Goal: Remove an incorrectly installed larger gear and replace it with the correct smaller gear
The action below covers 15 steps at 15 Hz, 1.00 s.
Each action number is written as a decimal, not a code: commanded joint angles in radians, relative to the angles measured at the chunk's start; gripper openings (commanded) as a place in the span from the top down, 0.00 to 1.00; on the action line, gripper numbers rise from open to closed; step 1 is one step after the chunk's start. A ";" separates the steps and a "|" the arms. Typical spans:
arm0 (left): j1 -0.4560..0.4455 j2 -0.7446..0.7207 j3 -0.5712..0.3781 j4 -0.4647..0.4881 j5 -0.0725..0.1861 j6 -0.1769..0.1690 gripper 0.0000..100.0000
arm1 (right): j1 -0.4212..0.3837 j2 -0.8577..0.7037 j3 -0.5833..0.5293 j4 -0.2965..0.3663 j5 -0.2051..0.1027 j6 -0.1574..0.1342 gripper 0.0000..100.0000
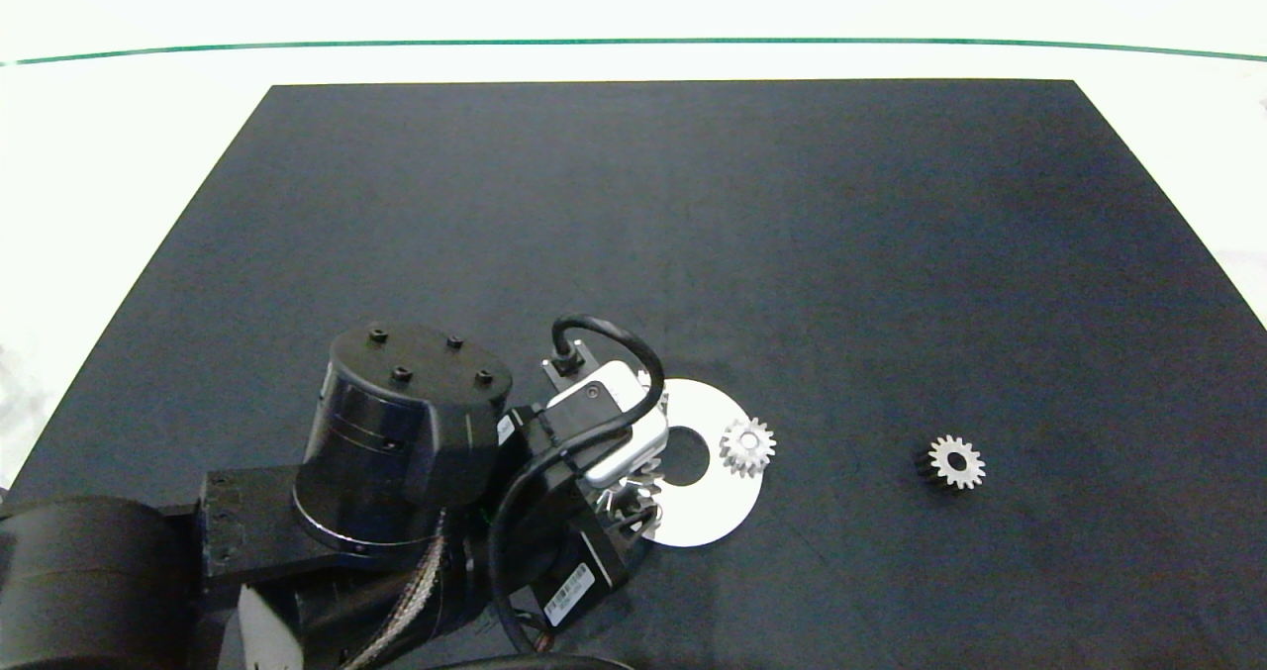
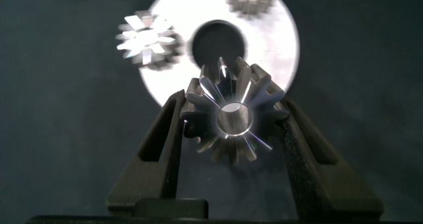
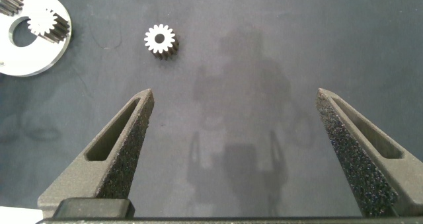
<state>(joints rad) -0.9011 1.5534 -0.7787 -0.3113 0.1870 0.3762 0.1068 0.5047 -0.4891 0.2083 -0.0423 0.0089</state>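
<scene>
A dark mat (image 1: 693,235) is spread over a white bench (image 1: 119,155), and a thin green line is seen running across the pale surface beyond the mat. On the mat, toward its near side, a round silver plate (image 1: 708,522) with a round centre hole is laid flat.

The left arm is brought in from the left edge of the head view, and its wrist is set over the left part of the plate. The left gripper (image 2: 231,128) is closed on the larger gear (image 2: 231,115), which is clamped between the two fingers (image 2: 165,145) at its toothed sides. The gear's long, sharp, flared teeth and round centre hole are shown in the left wrist view, where it is held over the edge of the plate beside the centre hole. It is held clear of the plate.

Two small gears are seen on the plate: one (image 1: 747,446) at the right of the centre hole, another (image 2: 147,42) blurred at the plate's far side.

The smaller gear (image 1: 954,462) is set on the bare mat, well apart from the plate and to its right. It is also seen in the right wrist view (image 3: 160,40).

The right gripper (image 3: 234,145) is held wide apart above bare mat, with nothing between its fingers.
</scene>
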 commanded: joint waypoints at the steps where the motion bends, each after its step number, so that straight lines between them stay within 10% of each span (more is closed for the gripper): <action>1: 0.037 -0.053 0.036 0.023 0.006 0.003 0.69 | 0.001 -0.006 0.001 0.002 -0.001 0.000 0.00; 4: 0.117 -0.062 0.079 0.024 0.035 0.004 0.69 | 0.001 -0.011 0.007 0.002 -0.001 0.000 0.00; 15: 0.344 -0.056 0.088 0.055 0.011 0.026 0.69 | 0.002 -0.021 0.018 0.002 0.001 0.002 0.00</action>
<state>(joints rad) -0.5685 1.4928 -0.6917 -0.2545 0.1962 0.3991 0.1085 0.4857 -0.4723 0.2087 -0.0413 0.0109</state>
